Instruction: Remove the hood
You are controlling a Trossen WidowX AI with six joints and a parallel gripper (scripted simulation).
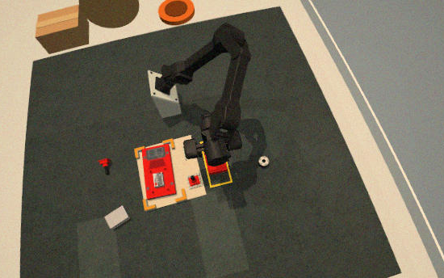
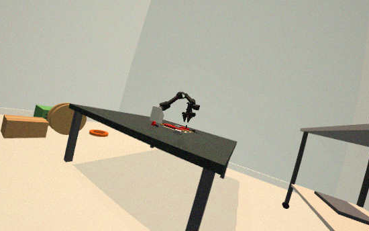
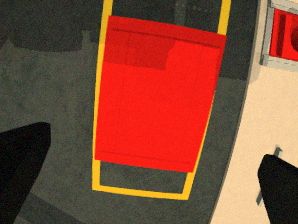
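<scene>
— Looking straight down from my wrist, what do you make out?

— My black parallel-jaw gripper [image 3: 153, 183] is spread wide with nothing between its fingers; one dark fingertip [image 3: 23, 163] sits at the lower left of the wrist view and the other at the lower right, both clear of everything below. Between them lies the flat red rectangular hood [image 3: 158, 96] of the toy car.

— Where exactly is the hood?

— It rests flat on the dark grey table mat [image 1: 299, 182], inside the yellow-outlined rectangular marked area [image 3: 101, 83]. Its long sides run close along the yellow lines, and a strip of mat shows inside the outline at each short end.

— And the car itself?

— The red toy car body [image 1: 159, 170] lies on the cream board with orange corner brackets [image 1: 195, 190], just beside the marked area. A small red block with a dark knob [image 1: 194, 180] stands on that board, between the car and the yellow outline.

— Anything else around you?

— A small white ring [image 1: 263, 161] lies on the mat on the other side of my arm, a little red-and-black peg [image 1: 105, 164] well apart beyond the board, and a light grey flat block [image 1: 116, 216] nearer the mat's front.

— How high are you?

— In the exterior view my gripper hangs above the tabletop, apart from it.
</scene>
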